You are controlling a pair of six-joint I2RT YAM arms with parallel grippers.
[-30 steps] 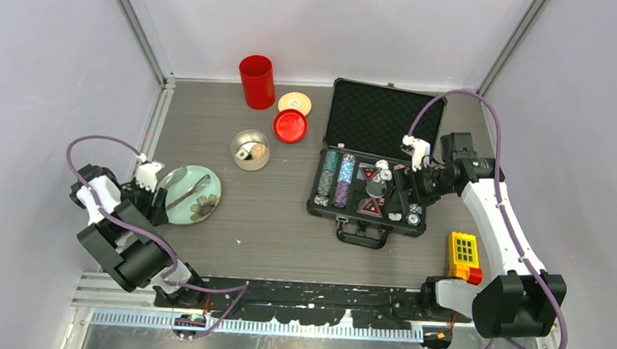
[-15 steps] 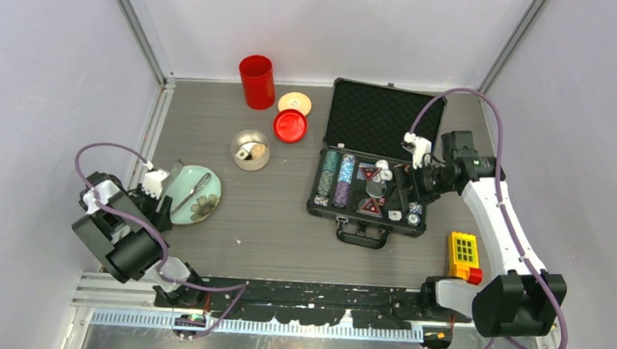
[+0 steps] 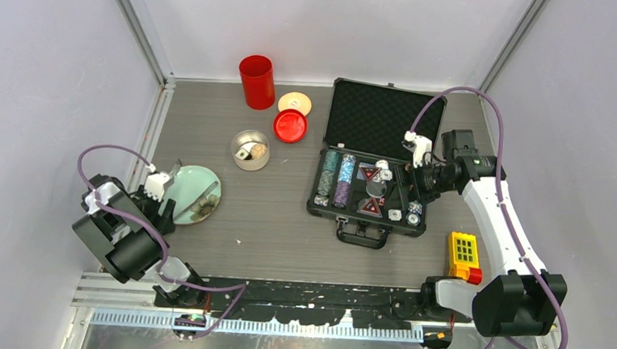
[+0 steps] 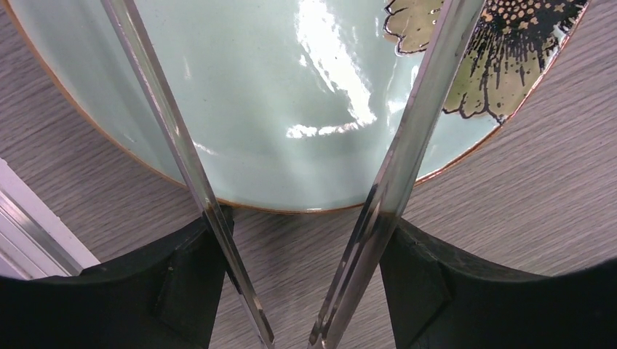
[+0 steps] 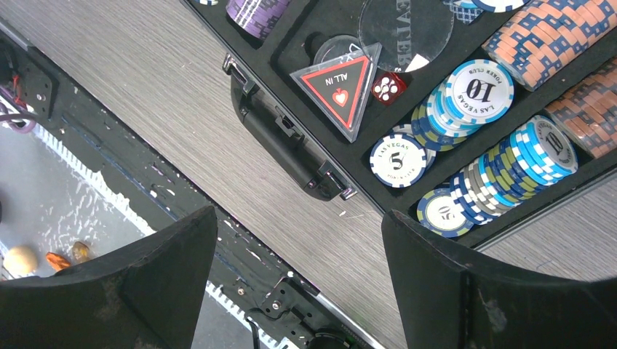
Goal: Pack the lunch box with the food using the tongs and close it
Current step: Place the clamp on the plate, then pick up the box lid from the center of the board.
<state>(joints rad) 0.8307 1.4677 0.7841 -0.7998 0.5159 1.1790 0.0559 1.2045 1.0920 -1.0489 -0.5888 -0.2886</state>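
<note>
The tongs (image 4: 396, 167) run as two thin silver arms out over a pale green plate (image 4: 291, 109). My left gripper (image 4: 302, 240) is open around them, one arm pressed against each black finger. From above, the left gripper (image 3: 166, 202) sits at the plate's (image 3: 196, 180) near left rim, with the tongs (image 3: 199, 196) slanting across it. The lunch box (image 3: 250, 149), a round steel tin, stands open with beige and dark food (image 3: 252, 152) inside. Its cream-tan lid (image 3: 294, 102) lies behind it. My right gripper (image 3: 408, 189) hangs open over the chip case.
An open black case of poker chips (image 3: 371, 158) fills the right middle; its handle (image 5: 291, 145) lies below my right gripper (image 5: 298, 291). A red cup (image 3: 257, 81) and red lid (image 3: 290, 126) stand at the back. A yellow block (image 3: 464, 257) lies near right.
My left arm has moved down with the tongs, and the tongs' arms stand wider apart. The right arm has not moved.
</note>
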